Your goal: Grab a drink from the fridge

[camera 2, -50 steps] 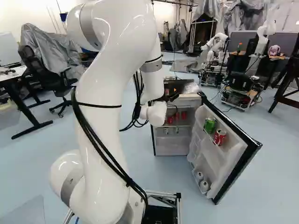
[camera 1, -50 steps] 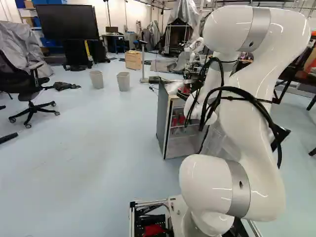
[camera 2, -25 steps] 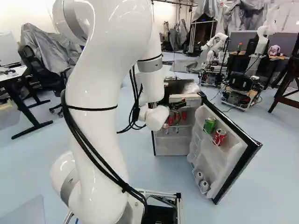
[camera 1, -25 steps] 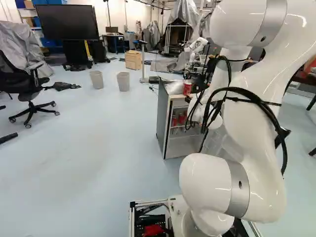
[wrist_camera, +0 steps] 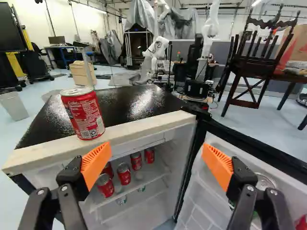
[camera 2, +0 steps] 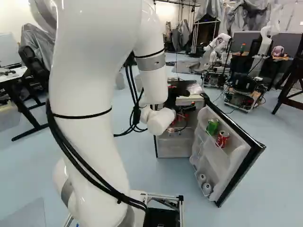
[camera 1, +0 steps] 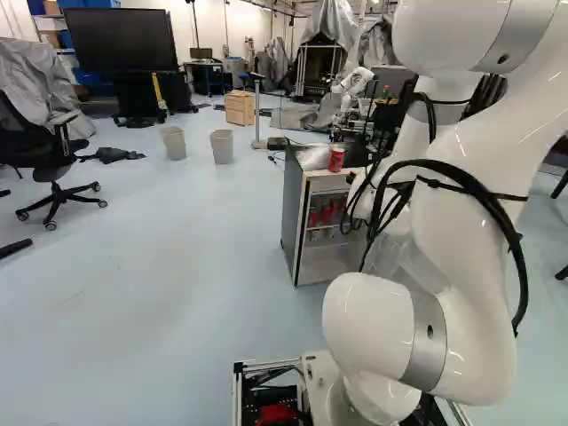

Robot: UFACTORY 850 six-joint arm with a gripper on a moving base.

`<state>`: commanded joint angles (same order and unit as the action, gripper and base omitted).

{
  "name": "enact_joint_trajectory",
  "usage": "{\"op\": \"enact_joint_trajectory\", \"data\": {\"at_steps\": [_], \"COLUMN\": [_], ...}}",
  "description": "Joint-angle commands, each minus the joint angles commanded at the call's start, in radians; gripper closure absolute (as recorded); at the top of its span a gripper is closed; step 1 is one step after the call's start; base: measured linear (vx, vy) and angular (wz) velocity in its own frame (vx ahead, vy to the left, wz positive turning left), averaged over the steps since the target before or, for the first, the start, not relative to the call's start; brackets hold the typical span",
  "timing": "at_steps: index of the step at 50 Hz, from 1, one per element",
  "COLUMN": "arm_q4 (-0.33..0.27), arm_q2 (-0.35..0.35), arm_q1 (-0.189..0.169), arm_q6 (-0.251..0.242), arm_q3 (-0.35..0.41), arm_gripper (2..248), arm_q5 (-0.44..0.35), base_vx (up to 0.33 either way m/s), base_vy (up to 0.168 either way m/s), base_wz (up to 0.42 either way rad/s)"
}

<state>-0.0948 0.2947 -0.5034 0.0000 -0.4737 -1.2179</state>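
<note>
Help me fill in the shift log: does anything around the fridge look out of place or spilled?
One red can stands upright on top of the fridge, near its front edge; odd, since other red cans are inside. The door is wide open too. No spill shows.

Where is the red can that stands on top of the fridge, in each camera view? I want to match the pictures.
Left base view: right of the middle, on the fridge, left of the arm; the can.
Right base view: I cannot see it; the arm may hide it.
Wrist view: on the front edge of the fridge top, ahead of the open claw; the can.
Shared landmark: the fridge.
</note>
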Motion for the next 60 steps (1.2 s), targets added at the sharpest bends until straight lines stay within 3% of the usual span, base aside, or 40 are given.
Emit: {"op": "enact_joint_trajectory", "data": {"at_steps": [24, 60], "arm_q4": [0.021, 0.022], "arm_q2": [-0.064, -0.075], "arm_q1": [-0.085, -0.183], "arm_q6": [0.000, 0.000], "arm_q3": [0.008, -0.080], "arm_gripper": [3, 3], "arm_q5": [0.136, 0.353], "base_vx": [0.000, 0.000], "base_vy": [0.000, 0.000], "base_wz": [0.000, 0.000]}}
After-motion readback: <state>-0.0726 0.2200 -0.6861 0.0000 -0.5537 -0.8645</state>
